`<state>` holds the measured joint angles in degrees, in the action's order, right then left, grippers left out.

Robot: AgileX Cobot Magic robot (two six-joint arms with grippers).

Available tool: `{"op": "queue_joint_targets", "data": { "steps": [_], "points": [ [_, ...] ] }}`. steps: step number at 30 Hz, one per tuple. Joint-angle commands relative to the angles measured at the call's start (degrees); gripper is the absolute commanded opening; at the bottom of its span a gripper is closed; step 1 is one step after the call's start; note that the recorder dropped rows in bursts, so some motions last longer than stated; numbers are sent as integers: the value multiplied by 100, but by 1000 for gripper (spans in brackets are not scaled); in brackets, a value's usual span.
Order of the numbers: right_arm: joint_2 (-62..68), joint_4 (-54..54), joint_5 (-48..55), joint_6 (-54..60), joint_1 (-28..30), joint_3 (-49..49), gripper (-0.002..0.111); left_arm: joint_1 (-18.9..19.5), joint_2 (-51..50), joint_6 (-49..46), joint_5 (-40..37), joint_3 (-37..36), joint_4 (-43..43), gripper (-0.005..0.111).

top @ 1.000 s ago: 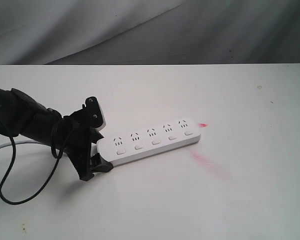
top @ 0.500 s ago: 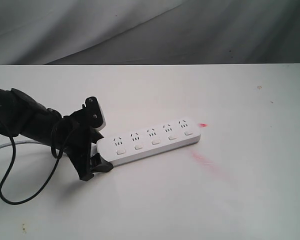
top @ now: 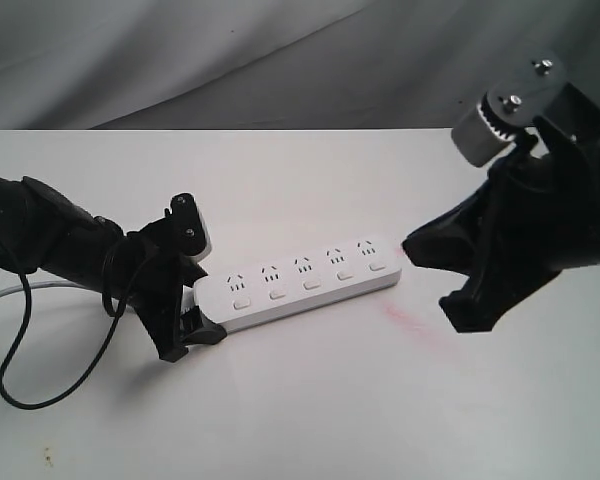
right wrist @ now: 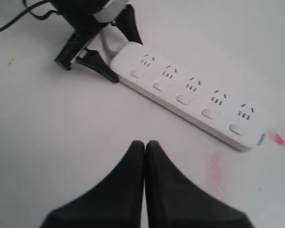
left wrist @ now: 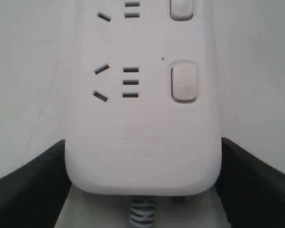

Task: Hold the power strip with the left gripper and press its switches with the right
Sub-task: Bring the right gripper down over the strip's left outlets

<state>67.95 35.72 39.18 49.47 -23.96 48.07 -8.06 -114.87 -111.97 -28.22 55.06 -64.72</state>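
The white power strip [top: 305,280] lies slanted on the white table, its row of switches [top: 311,284] along the near side. My left gripper [top: 210,298] is shut on its left, cord end; black jaws press both long sides of the strip [left wrist: 142,142] just past the last switch [left wrist: 184,80]. The grey cord [left wrist: 142,213] comes out between the jaws. My right gripper [top: 410,248] hangs shut and empty by the strip's right end, apart from it. In the right wrist view its closed fingertips [right wrist: 145,143] sit short of the switches [right wrist: 183,99] and touch nothing.
A pink smear [top: 410,322] marks the table just in front of the strip's right end. A thin black cable loop [top: 15,370] trails from the left arm. A grey cloth backdrop [top: 280,60] rises behind the table's far edge.
The right arm has come into the exterior view from the right and now hangs by the strip's right end. The left gripper and the strip have not moved.
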Motion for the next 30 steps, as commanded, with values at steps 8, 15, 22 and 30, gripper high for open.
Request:
{"op": "queue_joint_targets", "data": {
  "steps": [8,15,22,30],
  "points": [
    [1346,193,1405,1625,-15,1976,0,11,-40,-81,253,-19,224,68],
    [2123,645,1214,2917,-15,2338,0,11,-40,-81,253,-19,224,68],
    [2939,847,444,3753,-421,2338,0,11,-40,-81,253,-19,224,68],
    [3503,910,-217,3883,-786,2338,0,11,-40,-81,253,-19,224,68]
  ]
}}
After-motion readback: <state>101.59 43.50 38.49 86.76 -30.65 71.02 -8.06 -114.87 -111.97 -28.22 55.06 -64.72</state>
